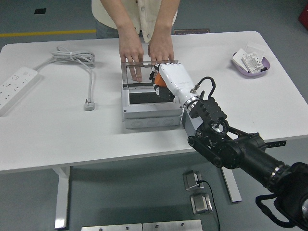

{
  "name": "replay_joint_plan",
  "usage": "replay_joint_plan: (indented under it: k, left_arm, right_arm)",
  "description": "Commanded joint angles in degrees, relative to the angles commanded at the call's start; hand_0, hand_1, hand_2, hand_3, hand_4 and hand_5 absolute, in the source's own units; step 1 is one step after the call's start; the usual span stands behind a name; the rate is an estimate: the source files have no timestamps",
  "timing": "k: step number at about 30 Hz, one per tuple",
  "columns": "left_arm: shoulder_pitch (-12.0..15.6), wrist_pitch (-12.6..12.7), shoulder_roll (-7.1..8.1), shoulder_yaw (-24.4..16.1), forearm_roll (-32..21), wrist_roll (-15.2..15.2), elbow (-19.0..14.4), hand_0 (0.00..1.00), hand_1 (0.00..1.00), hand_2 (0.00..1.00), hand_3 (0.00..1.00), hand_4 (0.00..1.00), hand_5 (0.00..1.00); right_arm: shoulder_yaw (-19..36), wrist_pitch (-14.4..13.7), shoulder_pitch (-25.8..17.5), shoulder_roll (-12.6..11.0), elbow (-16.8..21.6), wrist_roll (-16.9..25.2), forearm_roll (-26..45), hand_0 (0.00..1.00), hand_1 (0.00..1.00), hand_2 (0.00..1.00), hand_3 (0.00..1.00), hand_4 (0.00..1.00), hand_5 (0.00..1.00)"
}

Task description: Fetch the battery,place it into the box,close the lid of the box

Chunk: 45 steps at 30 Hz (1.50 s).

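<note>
Battery point(155, 78) mostly hidden (under the right hand point(169, 81)).

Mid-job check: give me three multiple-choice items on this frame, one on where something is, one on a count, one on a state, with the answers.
1. Where is the right robot hand?
A. Over the open grey box
B. Beside the power strip
C. Over the purple tray

2. How many of the person's hands rest on the clear lid?
A. None
B. One
C. Two

3. What state is the box's lid in?
A. Shut flat over the opening
C. Taken off and lying by the cable
B. Swung open and held back

Answers:
1 A: the white robot hand, gripping the orange battery, sits above the dark opening of the grey box.
2 C: the person's hands both press on the clear lid.
3 B: the lid is held open at the back of the box, leaving the opening exposed.
</note>
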Motion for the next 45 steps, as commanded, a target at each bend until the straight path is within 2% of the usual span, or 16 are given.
replay_joint_plan:
  k: [6, 13, 22, 31, 39, 40, 45]
  left_arm:
    - [-0.1, -0.1, 0.05, 0.1, 0.2, 0.2, 0.0, 0.599, 0.673, 0.696, 0.73, 0.71, 0.464]
    - [-0.5, -0.2, 0.05, 0.0, 0.7, 0.2, 0.0, 0.599, 0.673, 0.696, 0.73, 0.71, 0.467]
    - [-0.6, -0.2, -0.03, 0.1, 1.0, 0.3, 0.0, 0.599, 0.673, 0.696, 0.73, 0.71, 0.467]
    - [-0.7, -0.2, 0.01, 0.0, 1.2, 0.2, 0.0, 0.599, 0.673, 0.696, 0.729, 0.71, 0.467]
    - [-0.7, -0.2, 0.15, -0.1, 1.5, 0.1, 0.0, 0.599, 0.673, 0.696, 0.73, 0.71, 0.468]
    - [-0.7, -0.2, 0.15, -0.1, 1.5, 0.1, 0.0, 0.599, 0.673, 0.696, 0.731, 0.711, 0.468]
    - [-0.7, -0.2, 0.1, -0.1, 1.5, 0.1, 0.0, 0.599, 0.673, 0.696, 0.731, 0.711, 0.468]
  right_arm:
    - [-3.6, -2.7, 1.0, 0.0, -1.0, 4.6, 8.3, 0.11, 0.18, 0.365, 0.278, 0.002, 0.002]
    - [-5.8, -3.8, 1.7, 0.0, -2.6, 7.1, 15.9, 0.12, 0.184, 0.365, 0.279, 0.002, 0.002]
    - [-7.3, -4.2, 2.0, 0.0, -4.8, 8.0, 17.6, 0.149, 0.203, 0.363, 0.282, 0.002, 0.002]
    - [-8.3, -4.3, 2.4, 0.0, -5.5, 8.1, 18.0, 0.166, 0.217, 0.363, 0.283, 0.002, 0.002]
    - [-8.4, -2.8, 2.4, 0.0, -5.8, 8.2, 18.6, 0.185, 0.216, 0.362, 0.286, 0.002, 0.002]
    - [-8.4, -2.6, 2.4, 0.0, -5.9, 8.2, 18.6, 0.228, 0.225, 0.378, 0.355, 0.002, 0.002]
    - [-8.3, -1.6, 2.4, 0.0, -6.4, 8.1, 18.7, 0.228, 0.225, 0.378, 0.355, 0.002, 0.002]
